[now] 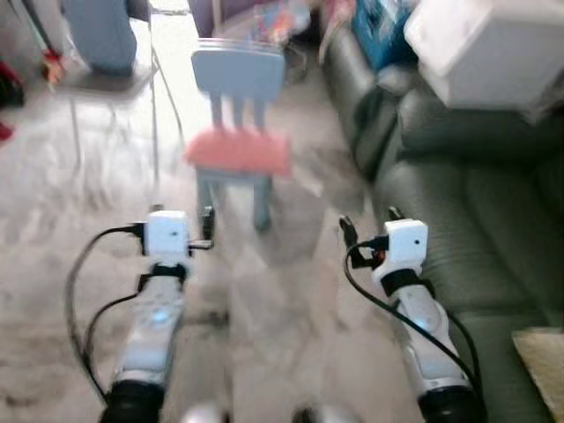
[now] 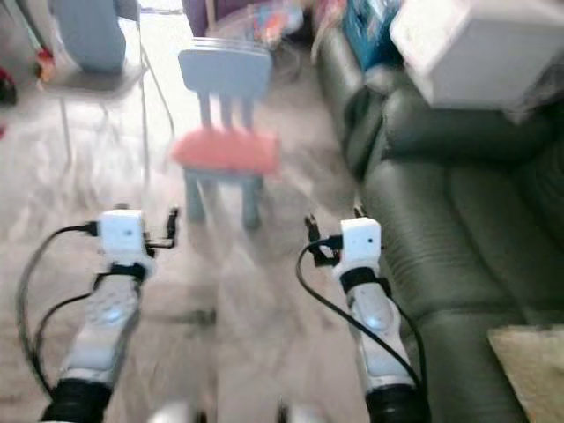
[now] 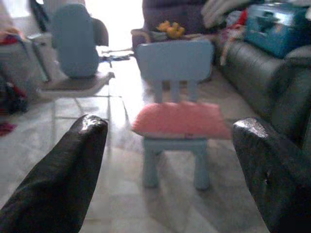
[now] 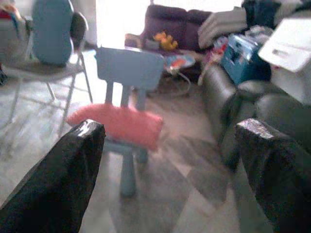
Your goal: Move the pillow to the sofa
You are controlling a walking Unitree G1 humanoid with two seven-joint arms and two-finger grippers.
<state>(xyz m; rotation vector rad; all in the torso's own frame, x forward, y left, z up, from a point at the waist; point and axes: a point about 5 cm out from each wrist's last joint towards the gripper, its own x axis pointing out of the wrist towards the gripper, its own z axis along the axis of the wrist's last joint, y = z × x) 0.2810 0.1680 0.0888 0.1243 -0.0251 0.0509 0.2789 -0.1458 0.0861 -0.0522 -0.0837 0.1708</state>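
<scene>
left gripper [image 3: 170, 145] and right gripper [image 4: 170, 145] both spread, short of the blue chair [image 1: 238, 79]; pink pillow [image 1: 238, 152] on its seat; dark sofa [image 1: 476, 211] right of the chair

Head views motion-blurred, sofa [image 1: 458, 194] cut off at right edge

Pillow [image 1: 239, 152]: red-pink, flat, rectangular | lay across the seat of a small light-blue child's chair [image 1: 238, 76], overhanging its edges | Sofa [image 1: 458, 203]: dark green leather, stood to the robot's right, near the chair but apart from the pillow | head views blurred
</scene>
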